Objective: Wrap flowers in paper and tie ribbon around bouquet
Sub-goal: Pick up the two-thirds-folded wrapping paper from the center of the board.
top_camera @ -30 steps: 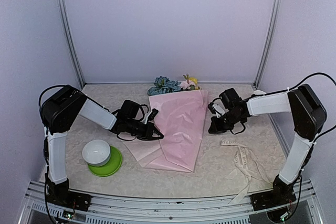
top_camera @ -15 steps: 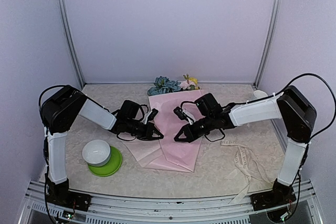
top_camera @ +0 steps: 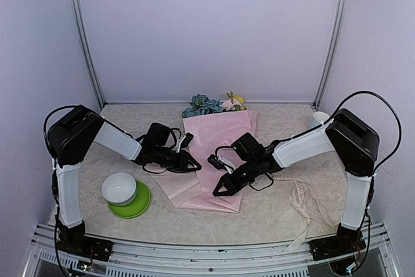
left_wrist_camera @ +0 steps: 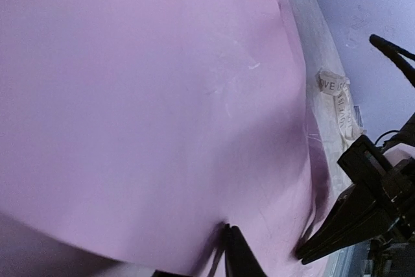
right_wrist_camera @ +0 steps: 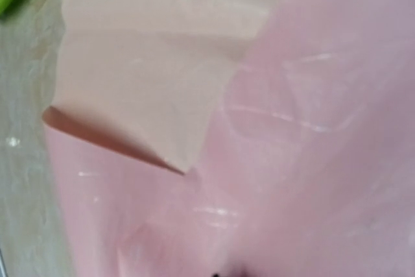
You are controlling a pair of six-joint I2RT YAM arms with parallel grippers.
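Right hand (top_camera: pixel 218 192), closed on nothing visible, has swung from 3 o'clock onto paper (top_camera: pixel 220 137) near its 6 o'clock tip, likely pinning the wrap; left hand's (top_camera: pixel 193 165) opening unclear.

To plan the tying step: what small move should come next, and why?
Probably the left gripper should draw back from the pale pink paper sheet: the shut right gripper rests on its folded narrow end, and the cream lettered fabric ribbon lies unused nearby.
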